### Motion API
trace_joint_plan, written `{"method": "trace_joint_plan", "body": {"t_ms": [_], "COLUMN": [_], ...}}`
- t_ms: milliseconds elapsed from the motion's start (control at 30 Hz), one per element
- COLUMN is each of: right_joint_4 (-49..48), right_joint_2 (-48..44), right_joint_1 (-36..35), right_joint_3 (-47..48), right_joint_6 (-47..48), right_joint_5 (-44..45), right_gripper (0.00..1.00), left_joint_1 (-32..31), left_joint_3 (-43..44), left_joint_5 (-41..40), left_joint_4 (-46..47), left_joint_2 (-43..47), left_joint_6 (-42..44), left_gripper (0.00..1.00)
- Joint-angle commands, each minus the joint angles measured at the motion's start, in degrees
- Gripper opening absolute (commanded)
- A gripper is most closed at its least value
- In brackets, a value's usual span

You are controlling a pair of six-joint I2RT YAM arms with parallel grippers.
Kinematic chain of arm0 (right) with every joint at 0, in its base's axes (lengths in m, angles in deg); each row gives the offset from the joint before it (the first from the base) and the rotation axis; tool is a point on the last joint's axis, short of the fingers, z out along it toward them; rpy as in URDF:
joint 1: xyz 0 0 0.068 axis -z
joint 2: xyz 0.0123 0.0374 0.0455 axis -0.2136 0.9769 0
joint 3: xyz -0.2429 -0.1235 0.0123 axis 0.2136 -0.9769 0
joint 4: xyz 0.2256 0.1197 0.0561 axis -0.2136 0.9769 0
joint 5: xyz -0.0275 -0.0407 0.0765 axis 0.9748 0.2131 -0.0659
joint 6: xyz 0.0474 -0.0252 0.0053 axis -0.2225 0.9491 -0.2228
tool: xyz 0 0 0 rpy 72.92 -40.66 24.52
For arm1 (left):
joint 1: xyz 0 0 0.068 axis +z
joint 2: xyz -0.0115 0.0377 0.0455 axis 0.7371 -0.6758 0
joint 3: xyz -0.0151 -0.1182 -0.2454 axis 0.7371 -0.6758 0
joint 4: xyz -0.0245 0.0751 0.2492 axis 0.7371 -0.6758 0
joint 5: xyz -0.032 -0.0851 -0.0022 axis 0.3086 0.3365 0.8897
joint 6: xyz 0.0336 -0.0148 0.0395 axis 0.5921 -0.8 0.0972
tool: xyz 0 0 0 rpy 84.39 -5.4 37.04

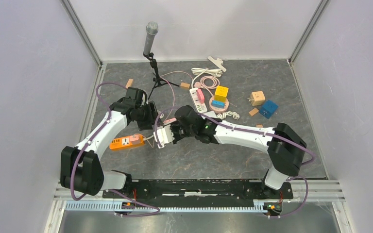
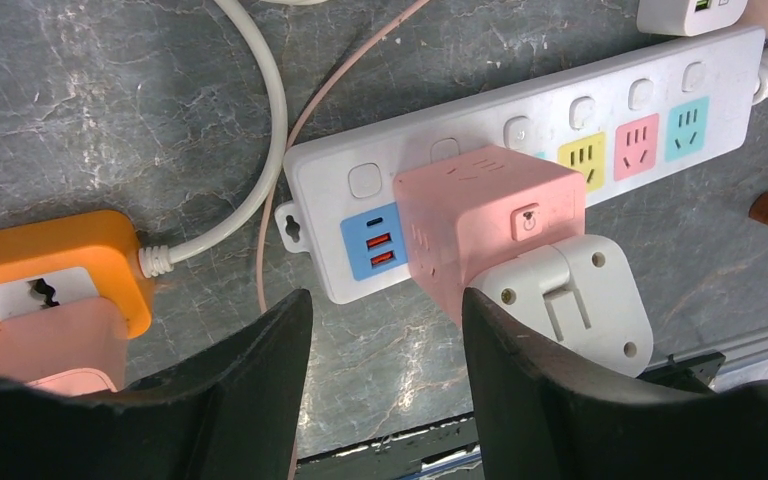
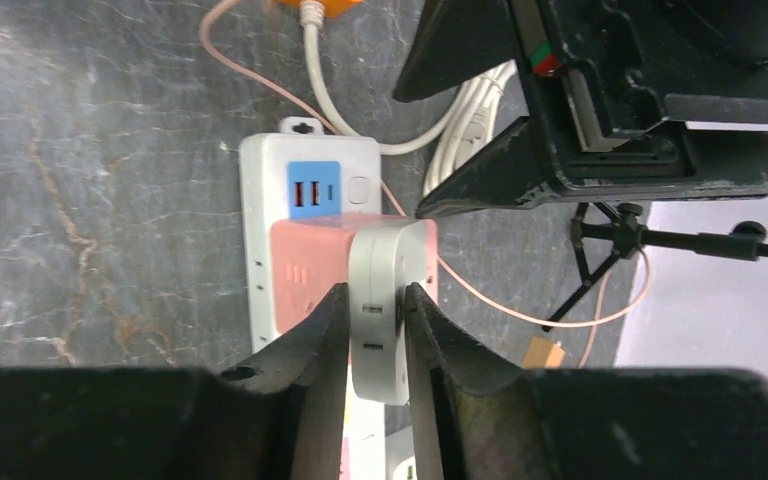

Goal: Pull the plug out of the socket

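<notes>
Quick update from the remote desk. My right claw (image 3: 375,300) is clamped on the white plug (image 3: 390,250), with its fingers (image 3: 300,370) pressed flat against both sides, so the plug sits right between the tips. The plug is stuck into the pink cube (image 3: 305,265) just past the fingertips, and the cube sits on the white strip (image 3: 265,180) lying flat on the table under the claw. So the plug isn't out of the socket yet.

My left claw (image 2: 385,310) hangs over the same strip with its fingers spread apart and nothing gripped between them. On its wrist cam the pink cube is straight ahead of the gap, closer to one finger, and the white plug pokes out of the cube's side just beside that finger's tip. Out past the other finger there's an orange socket box (image 2: 70,250) with a pink plug (image 2: 50,340) in it. A white cord (image 2: 270,120) runs from that box away ahead of the claw, with a thin pink cable (image 2: 330,90) near it. From the top cam the two claws are close together, the left one just beyond the right.
</notes>
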Motion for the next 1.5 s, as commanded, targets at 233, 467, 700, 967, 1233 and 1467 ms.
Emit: {"method": "trace_joint_plan", "body": {"t_ms": [233, 467, 700, 967, 1233, 1467], "right_joint_4": [-2.98, 1.46, 9.45, 19.62, 25.73, 30.86], "right_joint_2": [2.48, 3.66, 4.71, 11.62, 14.25, 17.06], "right_joint_1": [0.0, 0.43, 1.26, 4.71, 7.0, 8.16], "right_joint_3": [1.79, 5.17, 10.88, 24.6, 29.0, 33.04], "right_joint_6": [-0.07, 0.44, -0.61, -9.13, -12.28, -14.19], "right_joint_5": [4.78, 2.4, -1.31, -5.49, -11.15, -14.57], "right_gripper": [0.51, 0.15, 0.0, 0.0, 0.0, 0.0], "left_joint_1": [0.24, 0.25, 0.24, 0.24, 0.51, 0.51], "left_joint_3": [-1.06, -0.92, -1.28, -2.88, -8.55, -13.91], "left_joint_5": [-0.73, -1.38, -1.65, -0.66, -3.95, 1.26], "left_joint_4": [1.75, 1.47, 1.54, 3.52, 7.42, 14.57], "left_joint_2": [1.18, 2.01, 2.86, 4.43, 13.17, 18.03], "left_joint_6": [-0.36, -0.38, -0.75, -2.28, -8.91, -11.3], "left_gripper": [0.62, 0.62, 0.61, 0.59, 0.57, 0.61]}}
